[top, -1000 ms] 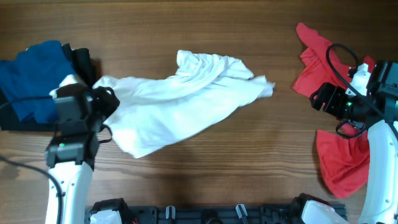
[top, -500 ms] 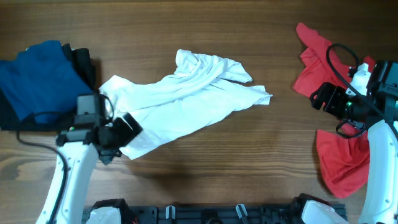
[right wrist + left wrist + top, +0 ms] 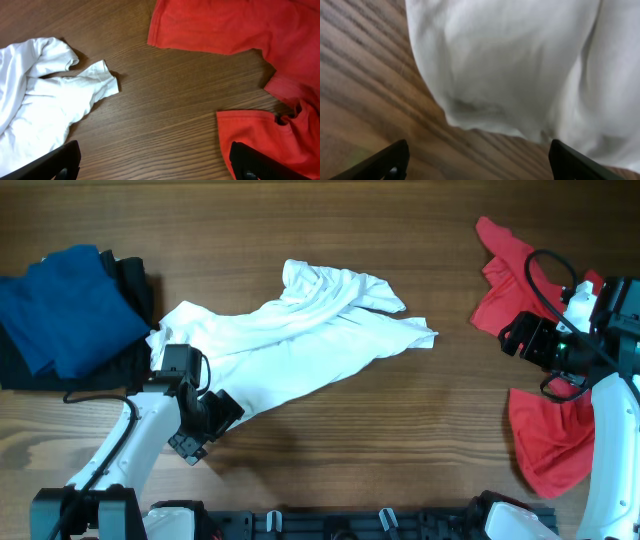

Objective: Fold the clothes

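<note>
Our left gripper (image 3: 205, 430) is standing open, its two fingertips (image 3: 395, 159) showing wide apart in the wrist view with nothing between them but wood. We are seeing the left arm slanting from the near left edge toward the far right. It is bending sharply at the wrist, so that the gripper is pointing back toward the near right at the near-left edge of the white T-shirt (image 3: 300, 345). From the wrist camera that rumpled edge (image 3: 510, 65) is lying just ahead of the fingers. We cannot tell whether they are touching the table (image 3: 350, 220). Our right gripper (image 3: 512, 335) is open too, jaws spread and holding nothing. The right arm is coming up along the right edge and turning the gripper leftward over bare wood. The red garment (image 3: 545, 445) is lying in crumpled folds on its far and near sides. The white T-shirt is lying bunched in the middle of the table, its long axis running from near left to far right. One narrow tip (image 3: 102, 80) is pointing right, apart from the red cloth. We are seeing the blue garment (image 3: 60, 310) heaped at the far left on top of the black garment (image 3: 130, 280), which is just beside the shirt's left end.
</note>
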Tool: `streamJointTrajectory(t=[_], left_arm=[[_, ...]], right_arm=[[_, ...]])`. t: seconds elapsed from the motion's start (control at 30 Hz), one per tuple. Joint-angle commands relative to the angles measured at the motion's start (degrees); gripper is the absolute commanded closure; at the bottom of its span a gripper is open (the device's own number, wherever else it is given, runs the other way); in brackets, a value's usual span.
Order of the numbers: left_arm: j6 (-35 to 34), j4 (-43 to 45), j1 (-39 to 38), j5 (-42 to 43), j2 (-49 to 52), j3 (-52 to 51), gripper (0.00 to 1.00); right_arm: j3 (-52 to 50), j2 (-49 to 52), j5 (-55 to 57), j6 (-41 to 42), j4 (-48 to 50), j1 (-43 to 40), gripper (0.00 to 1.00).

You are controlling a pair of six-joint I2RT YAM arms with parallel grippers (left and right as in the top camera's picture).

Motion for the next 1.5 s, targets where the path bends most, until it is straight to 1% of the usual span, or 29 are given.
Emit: streamJointTrajectory(t=[0.0, 0.03, 0.1, 0.27, 0.33, 0.4, 0.43, 0.47, 0.5, 0.53, 0.63, 0.7, 0.77, 0.87, 0.93, 1.03, 1.13, 1.2, 1.23, 1.47], left_arm=[[-1.4, 3.3, -0.3, -1.4, 0.3, -2.3, 0.13], [-0.9, 4.9, -0.3, -1.5, 0.3, -2.8, 0.14], [-0.8, 7.9, -0.3, -2.3, 0.3, -3.6, 0.20], [-0.9, 12.0, -0.3, -4.5, 0.3, -4.0, 0.21], [-0.9, 13.2, -0.3, -4.4, 0.3, -4.0, 0.27], [-0.9, 13.3, -0.3, -4.3, 0.3, -4.0, 0.40], [-0.8, 13.0, -0.3, -4.2, 0.3, -4.0, 0.48], [-0.8, 12.5, -0.3, -4.2, 0.3, -4.0, 0.60], [-0.8, 12.1, -0.3, -4.2, 0.3, -4.0, 0.76], [-0.8, 11.5, -0.3, -4.2, 0.3, -4.0, 0.96], [-0.3, 8.4, -0.3, -3.1, -0.1, -3.8, 0.96], [2.2, 5.6, -0.2, -1.6, -1.1, -2.6, 0.96], [4.9, 0.4, 0.0, -1.2, -3.0, 0.5, 0.96], [9.5, -9.5, 0.9, -1.4, -6.8, 8.0, 0.96], [11.3, -14.6, 1.4, -3.3, -9.2, 12.9, 0.96], [12.2, -20.0, 2.2, -10.3, -12.9, 19.8, 0.96], [12.3, -20.2, 2.9, -13.9, -15.5, 22.0, 0.96], [12.3, -20.0, 3.3, -13.9, -16.8, 21.9, 0.96], [12.3, -20.2, 3.4, -13.9, -17.0, 21.9, 0.96], [12.3, -20.2, 3.4, -13.9, -16.7, 21.9, 0.95]], right_arm=[[0.1, -0.9, 0.6, 0.4, 0.2, 0.3, 0.04], [0.1, -0.9, 0.6, 0.4, 0.2, 0.3, 0.04], [0.1, -0.9, 0.6, 0.4, 0.2, 0.3, 0.04], [0.1, -0.9, 0.6, 0.4, -0.1, 0.3, 0.04], [0.1, -0.9, 0.6, 0.4, 0.0, 0.3, 0.04], [0.1, -0.9, 0.6, 0.4, -0.1, 0.3, 0.04], [0.1, -0.9, 0.6, 0.4, 0.0, 0.3, 0.04], [0.1, -0.9, 0.6, 0.4, 0.0, 0.3, 0.04], [0.1, -0.9, 0.6, 0.4, 0.0, 0.3, 0.04], [0.1, -0.9, 0.6, 0.4, 0.0, 0.3, 0.03], [0.1, -0.9, 0.6, 0.4, 0.0, 0.3, 0.04], [0.1, -0.9, 0.6, 0.4, 0.0, 0.3, 0.04], [0.1, -0.9, 0.2, 0.4, 0.0, 0.3, 0.04], [0.1, -0.3, -2.3, -0.2, 0.0, 0.3, 0.06], [0.1, 0.6, -4.0, -1.6, 0.0, 0.6, 0.07], [0.1, 2.5, -5.2, -2.6, -0.1, 2.6, 0.07], [0.0, 4.7, -5.5, -3.2, -0.1, 6.5, 0.07], [0.0, 6.6, -5.5, -3.3, -0.1, 9.9, 0.07], [0.0, 8.7, -5.5, -3.3, 0.1, 13.2, 0.06], [0.0, 17.6, -5.4, -4.5, 0.1, 24.7, 0.05]])
